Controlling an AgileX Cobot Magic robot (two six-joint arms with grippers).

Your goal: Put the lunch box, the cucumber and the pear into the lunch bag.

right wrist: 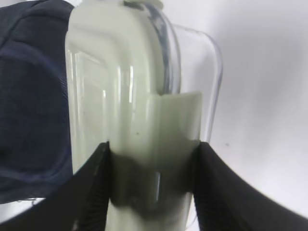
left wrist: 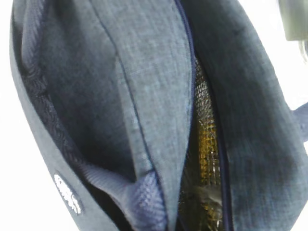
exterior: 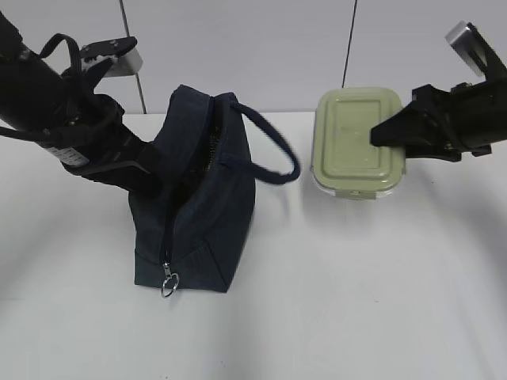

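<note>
The navy lunch bag [exterior: 198,214] stands left of centre, its zipper open and its ring pull [exterior: 169,283] hanging at the near end. My left gripper [exterior: 146,162] presses into the bag's left wall. Its fingers are hidden by fabric, and a flap of the bag [left wrist: 154,144] runs down into them. The foil lining [left wrist: 204,144] shows in the slit with a yellow-brown glint. My right gripper [exterior: 380,134] [right wrist: 151,144] is shut on the end of the sage-lidded lunch box [exterior: 356,142] [right wrist: 130,96], right of the bag's handle [exterior: 273,150]. The cucumber and the pear are out of view.
The white table [exterior: 356,301] runs under both arms, with a pale wall close behind. The bag's side [right wrist: 29,96] lies just left of the held box in the right wrist view. A corner of the box [left wrist: 296,19] shows in the left wrist view.
</note>
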